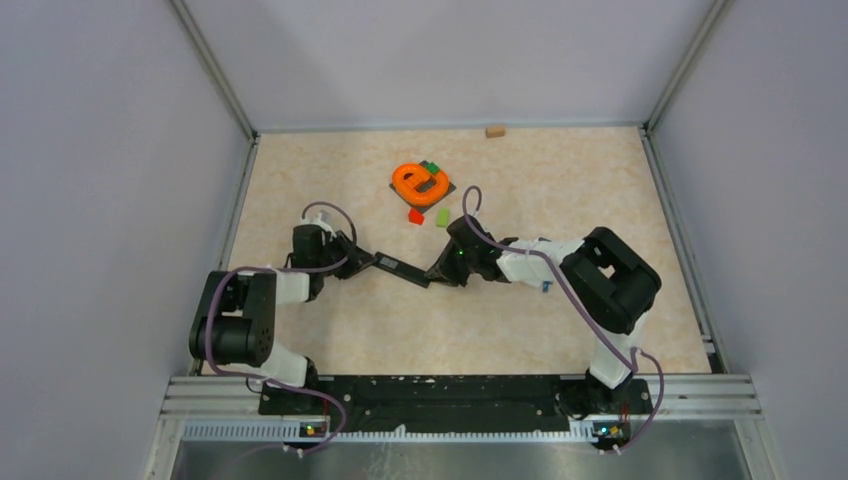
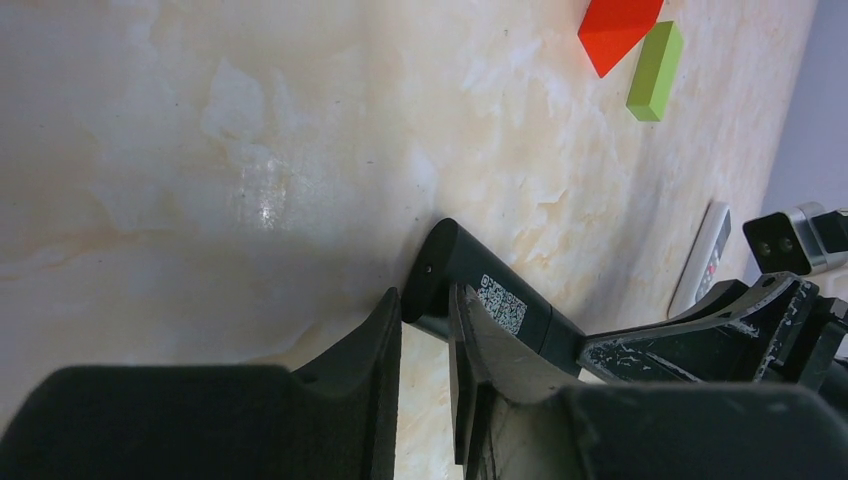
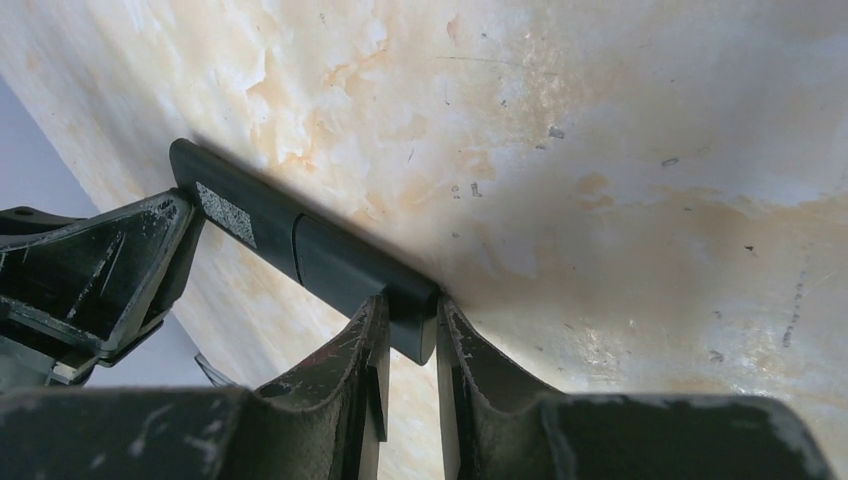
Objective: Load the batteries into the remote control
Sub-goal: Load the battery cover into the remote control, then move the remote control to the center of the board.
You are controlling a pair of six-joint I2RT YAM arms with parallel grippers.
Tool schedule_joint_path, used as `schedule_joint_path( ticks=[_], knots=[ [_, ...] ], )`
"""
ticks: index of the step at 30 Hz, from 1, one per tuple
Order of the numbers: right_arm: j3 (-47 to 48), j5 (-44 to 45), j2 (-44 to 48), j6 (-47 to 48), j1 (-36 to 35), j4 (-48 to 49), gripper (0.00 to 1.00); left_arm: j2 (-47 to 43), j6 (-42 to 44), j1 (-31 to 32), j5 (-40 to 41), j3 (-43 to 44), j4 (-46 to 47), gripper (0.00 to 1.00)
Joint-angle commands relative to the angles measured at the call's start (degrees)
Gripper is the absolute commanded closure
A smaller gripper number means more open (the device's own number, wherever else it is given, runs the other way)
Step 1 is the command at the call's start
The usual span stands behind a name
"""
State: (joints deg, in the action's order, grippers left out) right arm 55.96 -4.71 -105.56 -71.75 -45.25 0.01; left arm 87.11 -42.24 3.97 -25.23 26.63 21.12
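The black remote control (image 1: 400, 268) is held between my two grippers, just above the table. My left gripper (image 1: 362, 262) is shut on its left end; in the left wrist view both fingers press the rounded end of the remote control (image 2: 480, 295) at the gripper (image 2: 424, 300). My right gripper (image 1: 438, 272) is shut on the other end. In the right wrist view the remote control (image 3: 300, 240) runs away from the gripper (image 3: 412, 320) toward the left gripper (image 3: 100, 270). A seam crosses the remote's back beside a code label. No batteries can be made out.
An orange ring toy (image 1: 420, 180) sits on a dark plate behind the remote, with a red block (image 1: 415, 214) and a green block (image 1: 442, 216) in front of it. A tan block (image 1: 494, 130) lies by the back wall. A pale flat slab (image 2: 705, 255) lies beyond the right gripper.
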Motion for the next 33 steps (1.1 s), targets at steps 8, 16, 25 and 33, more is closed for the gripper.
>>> schedule_joint_path(
  ticks=[8, 16, 25, 33],
  knots=[
    [3.05, 3.71, -5.97, -4.17, -2.46, 3.99, 0.79, 3.25, -2.5, 2.35, -6.92, -6.57, 1.71, 0.78],
    [5.17, 5.19, -6.46, -3.73, -2.65, 1.45, 0.78, 0.72, -3.14, 2.67, -4.5, -6.24, -0.27, 0.78],
    [3.45, 14.72, 6.37, 7.99, -2.27, -5.71, 0.55, -13.78, -0.22, 2.62, 7.39, 5.02, -17.17, 0.47],
    [3.5, 19.35, 18.62, 22.83, 3.51, -17.57, 0.32, -20.02, 2.89, 2.62, 14.46, 15.01, -28.35, 0.19]
  ],
)
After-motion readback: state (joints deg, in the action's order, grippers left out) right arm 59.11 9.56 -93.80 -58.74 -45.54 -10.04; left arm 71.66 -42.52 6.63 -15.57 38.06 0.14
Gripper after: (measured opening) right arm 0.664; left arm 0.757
